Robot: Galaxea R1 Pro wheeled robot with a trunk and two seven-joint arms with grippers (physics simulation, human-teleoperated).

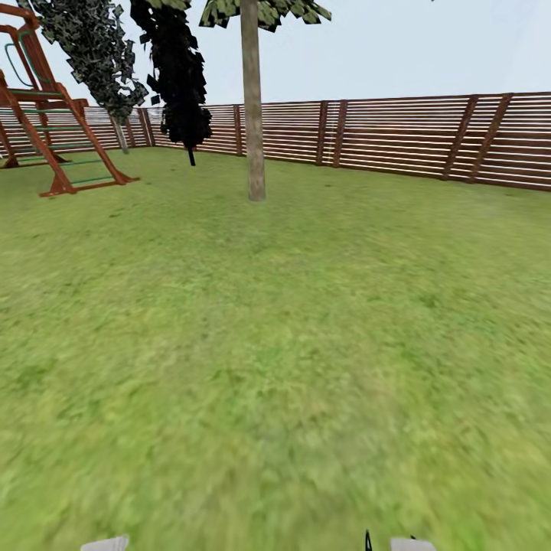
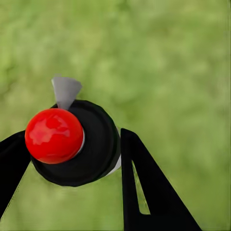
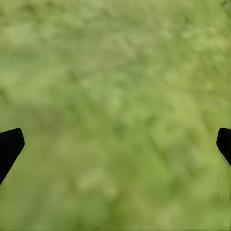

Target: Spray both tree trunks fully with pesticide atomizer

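Pesticide atomizer (image 2: 77,144), red cap on a black round top with a grey nozzle, sits pinched between the two black fingers (image 2: 144,192) of the left gripper (image 2: 67,154), above blurred grass floor (image 2: 173,57). Right gripper (image 3: 115,144) fingers spread wide, nothing between them. Ahead, a tree trunk (image 1: 252,115) stands before the slatted fence (image 1: 398,134).

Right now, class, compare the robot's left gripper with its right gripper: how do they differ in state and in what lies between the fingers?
The left gripper is closed on the pesticide atomizer, with its red cap and black body between the fingers; the right gripper holds nothing. The left gripper's fingers sit close in; the right gripper's fingers are spread wide, at the picture's edges. Both have black fingers and hang over the grass floor.
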